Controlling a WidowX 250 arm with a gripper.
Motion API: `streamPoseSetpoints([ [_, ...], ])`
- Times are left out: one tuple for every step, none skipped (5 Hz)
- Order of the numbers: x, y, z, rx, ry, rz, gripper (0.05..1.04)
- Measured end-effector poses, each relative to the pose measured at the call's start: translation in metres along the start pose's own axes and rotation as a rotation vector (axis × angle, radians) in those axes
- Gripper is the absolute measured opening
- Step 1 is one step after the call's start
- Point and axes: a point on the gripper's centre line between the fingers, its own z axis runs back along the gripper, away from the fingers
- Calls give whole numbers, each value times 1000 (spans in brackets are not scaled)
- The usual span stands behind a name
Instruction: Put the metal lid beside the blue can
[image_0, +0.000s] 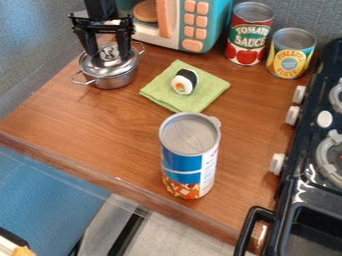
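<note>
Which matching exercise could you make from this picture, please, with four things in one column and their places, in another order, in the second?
1. Metal lid
2. Sushi piece
3. Blue can
4. Red can

A. On the green cloth
B. Between the toy microwave and the yellow can
C. On the small pot
D. Nearest the counter's front edge

Right pairs: 1-C, 2-A, 3-D, 4-B

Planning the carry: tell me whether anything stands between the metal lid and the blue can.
Nothing visible stands between the metal lid and the counter picture-left of the blue can; the green cloth, holding sushi, lies beside that route.
</note>
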Motion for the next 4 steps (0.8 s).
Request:
streamPoseSetpoints([
  [0, 1, 1, -22, -8, 1, 693],
  [1, 3, 2, -26, -14, 8, 393],
  [1, 2, 1, -32, -20, 4, 289],
  [-6, -6, 26, -17, -72, -9, 289],
])
